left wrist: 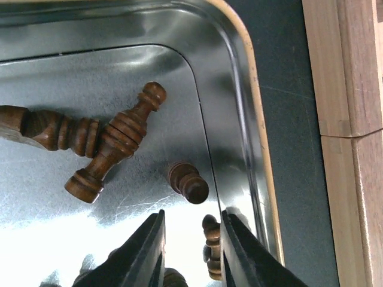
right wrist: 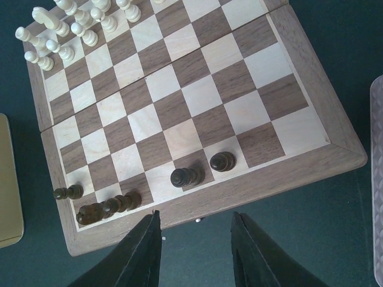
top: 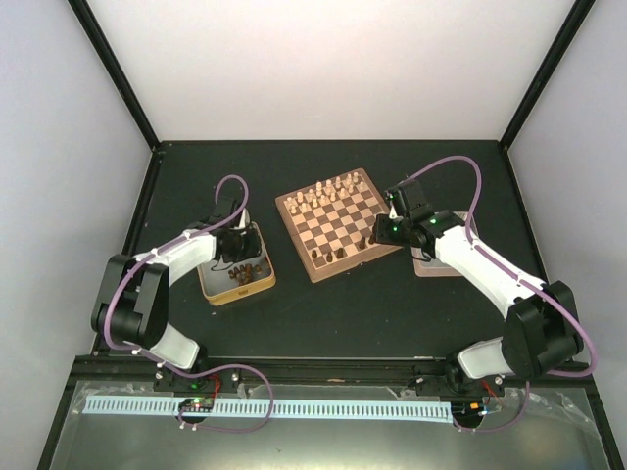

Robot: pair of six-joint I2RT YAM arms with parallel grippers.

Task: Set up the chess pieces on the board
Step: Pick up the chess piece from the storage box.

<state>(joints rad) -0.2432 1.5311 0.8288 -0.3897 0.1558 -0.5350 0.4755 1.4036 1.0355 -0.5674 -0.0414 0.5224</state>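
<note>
The left tool (left wrist: 192, 242) hangs inside a metal tin (left wrist: 242, 89) on the worktop (left wrist: 287, 119), its jaws partly apart and gripping nothing, with several dark chess pieces (left wrist: 116, 140) lying loose on the tin floor. The right tool (right wrist: 194, 239) hovers just off the near rim of the board (right wrist: 179, 113), jaws spread wide and empty. A few more dark pieces sit on the board's nearest rows, and cream pieces (right wrist: 72, 30) crowd its far side.
</note>
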